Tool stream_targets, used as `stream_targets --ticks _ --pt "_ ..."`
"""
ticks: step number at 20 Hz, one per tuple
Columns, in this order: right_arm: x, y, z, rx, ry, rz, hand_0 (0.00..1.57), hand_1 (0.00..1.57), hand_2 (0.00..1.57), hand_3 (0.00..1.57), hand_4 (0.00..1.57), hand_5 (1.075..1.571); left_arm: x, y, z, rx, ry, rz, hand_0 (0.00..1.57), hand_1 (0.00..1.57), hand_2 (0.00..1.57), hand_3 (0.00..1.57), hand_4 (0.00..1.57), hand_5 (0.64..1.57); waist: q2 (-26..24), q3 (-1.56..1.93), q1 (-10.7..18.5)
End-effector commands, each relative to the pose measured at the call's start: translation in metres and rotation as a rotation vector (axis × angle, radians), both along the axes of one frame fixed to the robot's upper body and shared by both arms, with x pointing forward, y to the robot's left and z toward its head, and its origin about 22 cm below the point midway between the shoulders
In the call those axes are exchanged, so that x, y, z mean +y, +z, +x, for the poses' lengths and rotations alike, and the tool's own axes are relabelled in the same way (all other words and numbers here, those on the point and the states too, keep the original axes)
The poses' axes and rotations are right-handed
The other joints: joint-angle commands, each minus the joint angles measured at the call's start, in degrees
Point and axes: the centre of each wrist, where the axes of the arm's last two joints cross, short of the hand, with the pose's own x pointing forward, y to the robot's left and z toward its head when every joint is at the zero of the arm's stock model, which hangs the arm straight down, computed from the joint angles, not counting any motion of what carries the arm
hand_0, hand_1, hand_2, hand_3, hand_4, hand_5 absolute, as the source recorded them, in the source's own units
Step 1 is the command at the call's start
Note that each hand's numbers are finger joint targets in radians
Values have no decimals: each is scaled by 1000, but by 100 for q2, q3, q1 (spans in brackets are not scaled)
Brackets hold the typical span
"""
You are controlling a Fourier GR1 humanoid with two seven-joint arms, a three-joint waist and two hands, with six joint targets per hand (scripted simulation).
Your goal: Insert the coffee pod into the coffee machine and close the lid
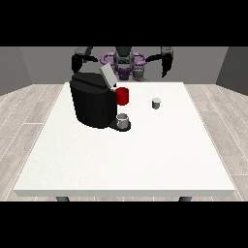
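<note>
Table [145, 160] first: coffee machine [92, 104] near far-left corner, lid [107, 76] tilted up, red pod holder on its front, grey cup [123, 121] on its tray. Coffee pod [156, 103] stands alone toward far-right, prob light, rigid, small; pinch its sides. Hands at view's left [77, 62] and right [166, 62] are both raised, holding nothing; can't tell finger spread.

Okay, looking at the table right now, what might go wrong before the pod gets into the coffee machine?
The coffee pod stands alone on the white table, apart from the coffee machine; a clumsy reach might tip it. The machine's lid is tilted up toward the robot, so an arm coming in could knock it. A grey cup and the red pod holder sit at the machine's front and might be bumped.
</note>
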Motion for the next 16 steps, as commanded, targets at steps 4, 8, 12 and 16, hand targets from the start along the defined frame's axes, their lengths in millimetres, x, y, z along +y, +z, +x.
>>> stream_targets --ticks 4,8,12,16 --pt "18 14 11 -93 84 -23 0 0 0 0 337 1571 31 5 34 15 80 236 0 0 0 0 0 1571 592 2 -490" --pt "29 26 16 -150 102 7 0 0 0 0 411 1571 57 1 41 36 65 366 0 0 0 0 0 1571 860 1 -657" --pt "11 26 32 -182 58 -26 0 0 0 0 419 1571 54 14 60 10 105 494 0 0 0 0 0 1571 1201 4 -625" --pt "29 20 38 -172 58 -25 0 0 0 0 486 1571 66 13 73 -13 89 580 0 0 0 0 0 1571 1504 3 -590"
